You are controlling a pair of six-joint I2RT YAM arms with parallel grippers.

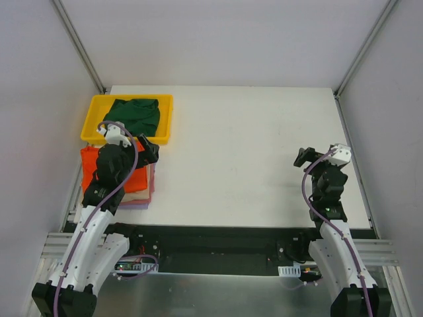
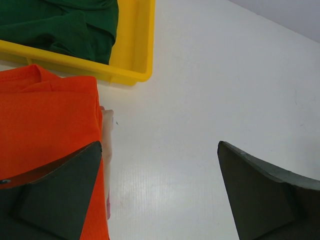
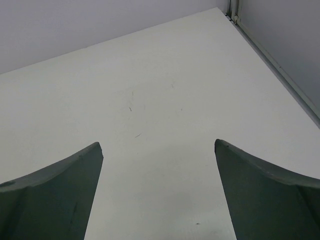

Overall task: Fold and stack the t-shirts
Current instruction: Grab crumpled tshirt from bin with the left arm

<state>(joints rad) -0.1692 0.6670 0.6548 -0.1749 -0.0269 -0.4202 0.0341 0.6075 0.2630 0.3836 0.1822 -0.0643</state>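
A folded orange t-shirt (image 1: pixel 90 165) tops a stack at the table's left edge, over a beige shirt (image 1: pixel 136 192) and a pale pink-lilac shirt (image 1: pixel 136 204). A dark green t-shirt (image 1: pixel 135 115) lies crumpled in the yellow tray (image 1: pixel 165 120). My left gripper (image 1: pixel 149 150) hovers over the stack's far right corner, open and empty. In the left wrist view its gap is over bare table, the left finger at the orange shirt (image 2: pixel 45 120), whose edge shows beige (image 2: pixel 107 135) beside it, with the green shirt (image 2: pixel 65 25) ahead. My right gripper (image 1: pixel 304 157) is open and empty over bare table at the right (image 3: pixel 159 150).
The yellow tray (image 2: pixel 136 45) stands at the table's far left corner, just beyond the stack. White walls and metal frame rails (image 1: pixel 79 46) enclose the table. The right table edge with its rail (image 3: pixel 280 65) runs close to the right arm.
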